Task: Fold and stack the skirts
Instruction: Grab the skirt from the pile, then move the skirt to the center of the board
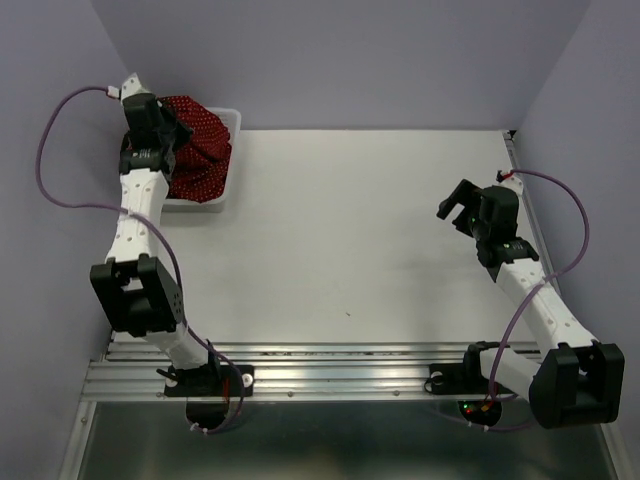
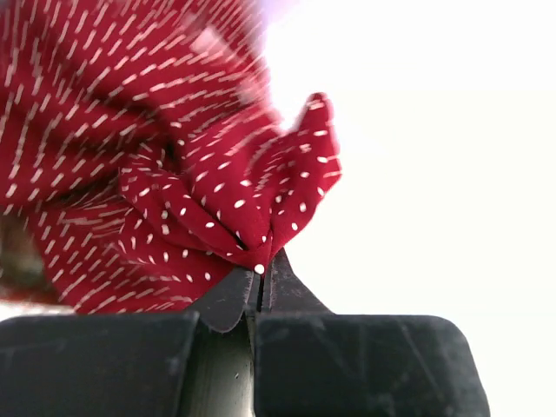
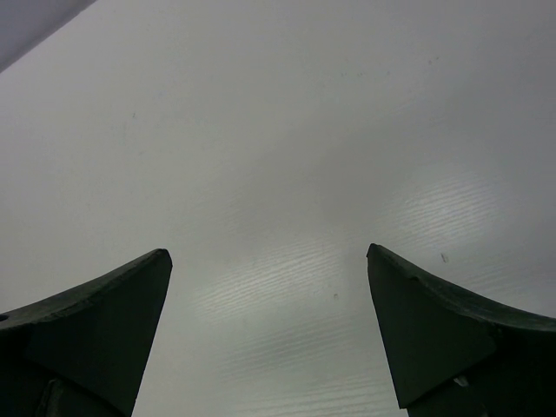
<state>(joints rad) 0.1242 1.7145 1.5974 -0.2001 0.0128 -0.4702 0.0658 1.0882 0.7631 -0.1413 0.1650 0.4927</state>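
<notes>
The soft, limp polka-dot skirt [image 1: 203, 150] at upper left is pinched at a fold by the left gripper [image 2: 261, 282]; the right gripper [image 3: 268, 252] is seen open.

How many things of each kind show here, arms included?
Arms: 2 (left, right)
Basket: 1
Polka-dot skirt heap: 1; the skirts in it cannot be told apart
Total: 4

Jaws clamped on left arm [image 1: 140, 215], spread on right arm [image 1: 535, 295].
</notes>
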